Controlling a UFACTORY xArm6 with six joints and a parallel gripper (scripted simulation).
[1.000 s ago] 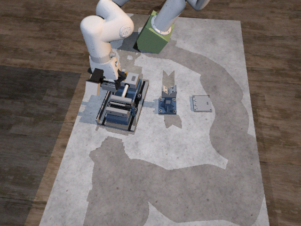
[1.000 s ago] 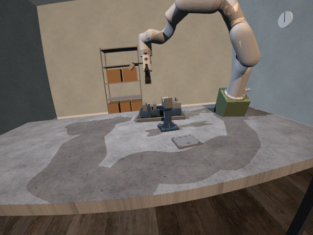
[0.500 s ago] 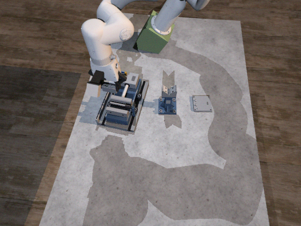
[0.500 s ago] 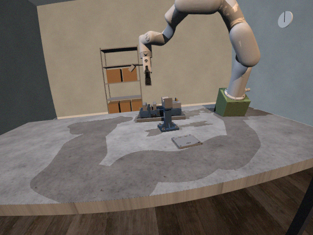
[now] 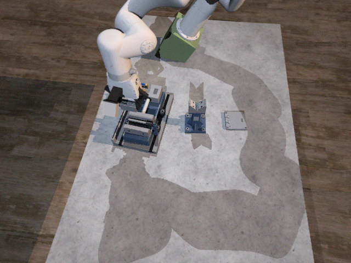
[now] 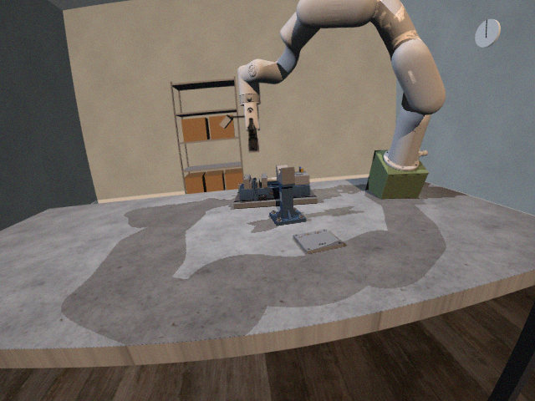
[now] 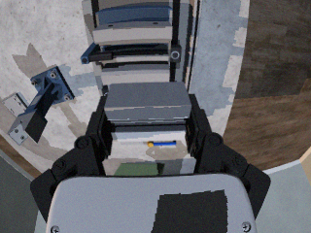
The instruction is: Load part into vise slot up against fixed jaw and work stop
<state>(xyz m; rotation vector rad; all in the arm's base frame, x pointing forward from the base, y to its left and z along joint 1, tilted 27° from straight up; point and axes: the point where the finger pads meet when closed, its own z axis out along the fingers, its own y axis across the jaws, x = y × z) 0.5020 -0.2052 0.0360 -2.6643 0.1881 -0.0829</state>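
Observation:
My gripper (image 5: 129, 105) is shut on the part (image 7: 148, 104), a grey block held by its two ends between the two black fingers. It hangs well above the table, over the back end of the vise (image 5: 143, 124) near the air cylinder (image 5: 154, 95). In the exterior view the gripper (image 6: 252, 144) points straight down, high over the vise (image 6: 272, 187). In the wrist view the open vise (image 7: 139, 39) lies below and ahead of the part. I cannot tell which way the part's slot faces. The infeed plate (image 5: 235, 120) is bare.
The V-block (image 5: 196, 115) stands on its blue base between the vise and the infeed plate; it also shows in the wrist view (image 7: 46, 93). The arm's green base (image 5: 178, 42) is at the back. A shelf with boxes (image 6: 207, 138) stands beyond the table.

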